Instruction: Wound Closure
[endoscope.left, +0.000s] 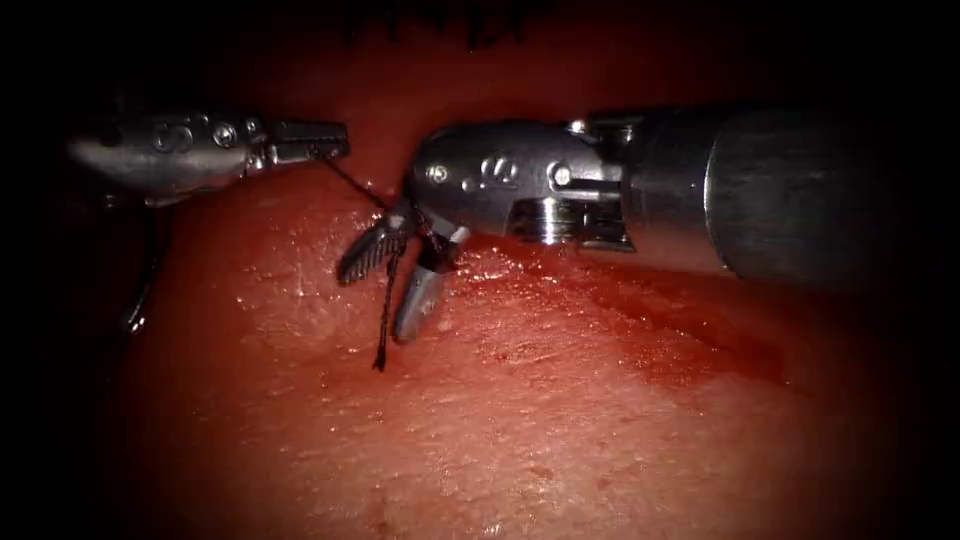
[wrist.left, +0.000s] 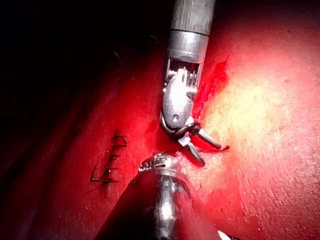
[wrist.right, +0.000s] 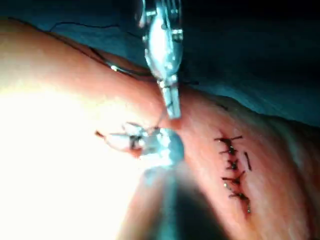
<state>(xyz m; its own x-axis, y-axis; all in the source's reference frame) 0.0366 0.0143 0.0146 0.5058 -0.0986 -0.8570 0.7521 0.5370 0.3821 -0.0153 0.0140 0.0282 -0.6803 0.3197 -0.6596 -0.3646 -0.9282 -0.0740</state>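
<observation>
In the endoscope view my left tool (endoscope.left: 338, 141) has its jaws shut on the dark thread (endoscope.left: 355, 185). The thread runs taut, down and to the right, to my right tool (endoscope.left: 382, 298). The right tool's jaws stand open just above the tissue (endoscope.left: 520, 420), with the thread between them and a short frayed tail (endoscope.left: 383, 340) hanging to the surface. The curved needle (endoscope.left: 146, 285) lies in shadow at the far left, below the left tool, and neither tool holds it. Whether its tip is in the tissue I cannot tell. The right wrist view has the left tool (wrist.right: 173, 109) over the right tool (wrist.right: 117, 140).
Red fluid (endoscope.left: 700, 345) streaks the tissue below the right tool's shaft. A row of finished dark stitches (wrist.right: 234, 172) lies beside the tools, also seen as stitches (wrist.left: 111, 167) and stitches (endoscope.left: 440, 30). The right tool's thick shaft (endoscope.left: 780, 190) spans the right half.
</observation>
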